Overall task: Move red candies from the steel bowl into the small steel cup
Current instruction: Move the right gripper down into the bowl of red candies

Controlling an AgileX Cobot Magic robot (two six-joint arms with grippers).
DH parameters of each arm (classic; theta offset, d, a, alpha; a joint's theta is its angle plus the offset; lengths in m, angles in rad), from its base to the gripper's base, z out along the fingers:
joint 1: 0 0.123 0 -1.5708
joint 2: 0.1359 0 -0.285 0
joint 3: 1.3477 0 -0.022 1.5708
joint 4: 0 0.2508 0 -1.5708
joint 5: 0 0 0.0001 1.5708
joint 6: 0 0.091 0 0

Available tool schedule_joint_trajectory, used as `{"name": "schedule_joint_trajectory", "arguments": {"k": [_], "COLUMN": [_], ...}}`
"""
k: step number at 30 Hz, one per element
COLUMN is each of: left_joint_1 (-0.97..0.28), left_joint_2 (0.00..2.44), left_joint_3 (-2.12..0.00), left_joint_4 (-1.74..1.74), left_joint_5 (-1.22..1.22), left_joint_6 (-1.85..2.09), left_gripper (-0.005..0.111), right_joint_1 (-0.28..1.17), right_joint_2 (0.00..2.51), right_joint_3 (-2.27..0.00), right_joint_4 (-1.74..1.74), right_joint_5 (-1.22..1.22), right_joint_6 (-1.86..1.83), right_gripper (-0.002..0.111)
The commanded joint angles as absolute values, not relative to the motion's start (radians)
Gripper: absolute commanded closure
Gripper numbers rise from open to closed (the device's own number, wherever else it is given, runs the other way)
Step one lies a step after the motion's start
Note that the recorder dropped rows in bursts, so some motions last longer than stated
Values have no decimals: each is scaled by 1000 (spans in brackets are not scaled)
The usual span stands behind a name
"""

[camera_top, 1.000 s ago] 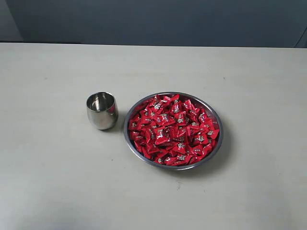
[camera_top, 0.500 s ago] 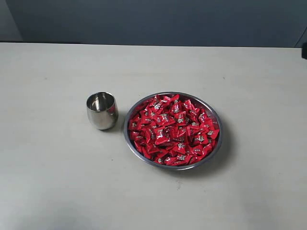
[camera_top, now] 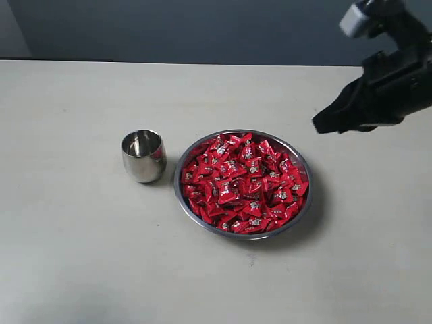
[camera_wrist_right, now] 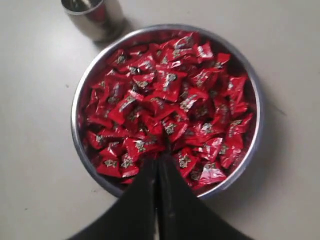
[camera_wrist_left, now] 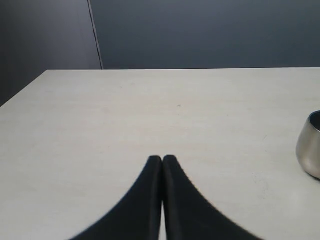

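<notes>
Pale tabletop [camera_top: 81, 256] is carrying the bowl [camera_top: 177, 182] of candies [camera_top: 243, 183], lying below and left of the right gripper [camera_top: 317, 126], whose jaws are pressing together, nearer than the equally closed left gripper [camera_wrist_left: 162, 159].

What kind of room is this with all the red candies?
Probably a robot test bench: a pale table, a plain dark wall, the steel bowl of red candies beside the small steel cup, and the right gripper hovering nearby.
</notes>
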State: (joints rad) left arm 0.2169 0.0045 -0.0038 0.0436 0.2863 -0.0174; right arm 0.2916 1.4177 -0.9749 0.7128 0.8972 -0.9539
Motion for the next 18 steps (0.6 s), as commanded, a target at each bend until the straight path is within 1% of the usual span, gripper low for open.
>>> {"name": "schedule_joint_trajectory", "arguments": {"k": [1, 8, 14, 18], "left_joint_1": [218, 218, 218, 218], "left_joint_2": [0, 0, 0, 0], "left_joint_3": [0, 0, 0, 0], "left_joint_4": [45, 45, 45, 45], "left_joint_5": [284, 284, 284, 284], "left_joint_6": [-20, -20, -20, -20], "left_gripper": [106, 106, 106, 106], "right_joint_1": [407, 564, 631, 651], "right_joint_2": [1508, 1619, 1643, 1683], "right_joint_3": [-983, -983, -991, -1052], "right_joint_4": [648, 573, 576, 565], "right_joint_5": [839, 726, 647, 635], "right_joint_6": [-916, -873, -794, -688], "right_gripper": [109, 109, 109, 109]}}
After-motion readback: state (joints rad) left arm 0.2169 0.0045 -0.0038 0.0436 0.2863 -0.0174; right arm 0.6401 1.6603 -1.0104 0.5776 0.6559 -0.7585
